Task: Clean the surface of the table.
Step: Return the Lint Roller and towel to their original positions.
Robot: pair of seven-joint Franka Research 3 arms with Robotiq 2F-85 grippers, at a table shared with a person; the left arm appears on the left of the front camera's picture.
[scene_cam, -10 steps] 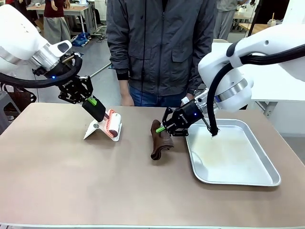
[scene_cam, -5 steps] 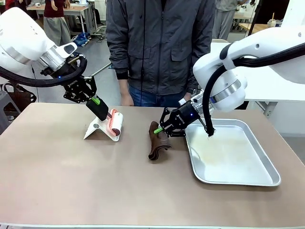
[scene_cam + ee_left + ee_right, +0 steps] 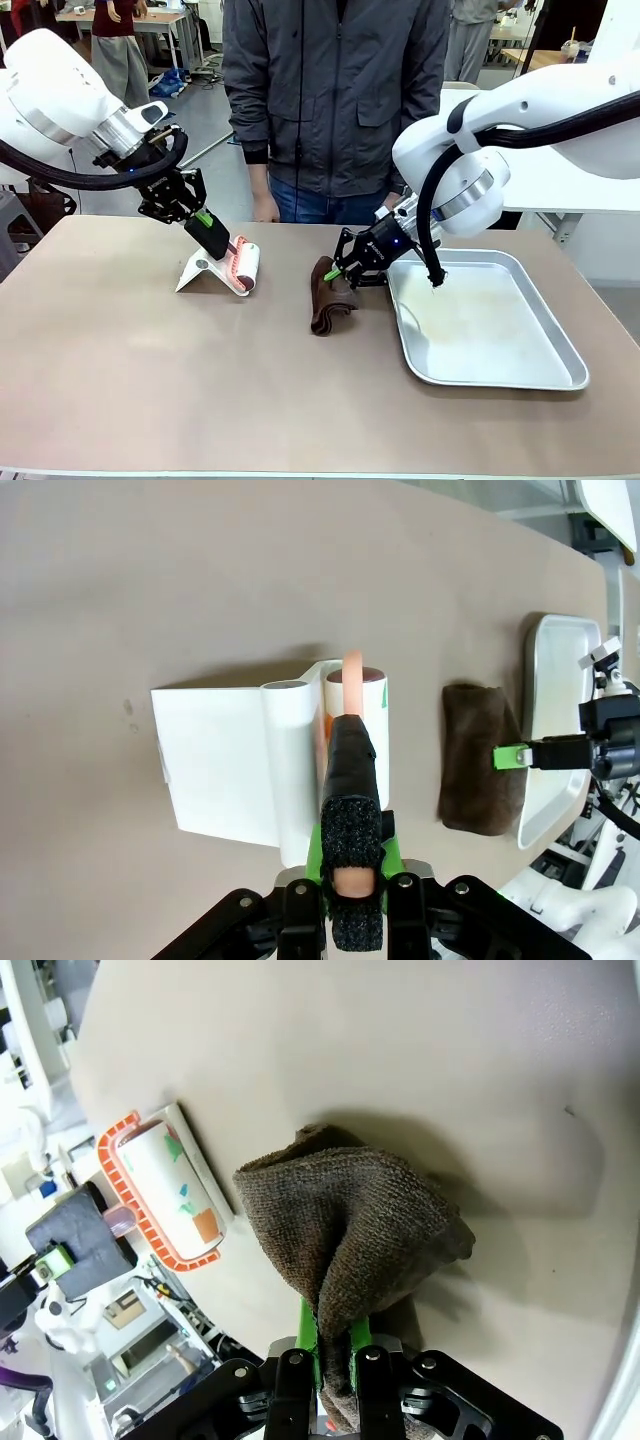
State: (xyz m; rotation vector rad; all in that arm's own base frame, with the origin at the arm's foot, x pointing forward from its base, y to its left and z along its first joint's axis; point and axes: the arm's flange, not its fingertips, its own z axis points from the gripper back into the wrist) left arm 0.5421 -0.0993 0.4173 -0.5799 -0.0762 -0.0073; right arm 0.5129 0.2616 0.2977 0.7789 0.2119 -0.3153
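Front view: right end effector (image 3: 340, 271) pinches a brown cloth (image 3: 328, 296), which rests on the tan worktop (image 3: 200, 380) beside the tray (image 3: 500, 340), placed for wiping. Left end effector (image 3: 222, 246) is clamped on the lint roller (image 3: 243, 266) handle, roller seated in its white stand (image 3: 205, 272), about to be let go.
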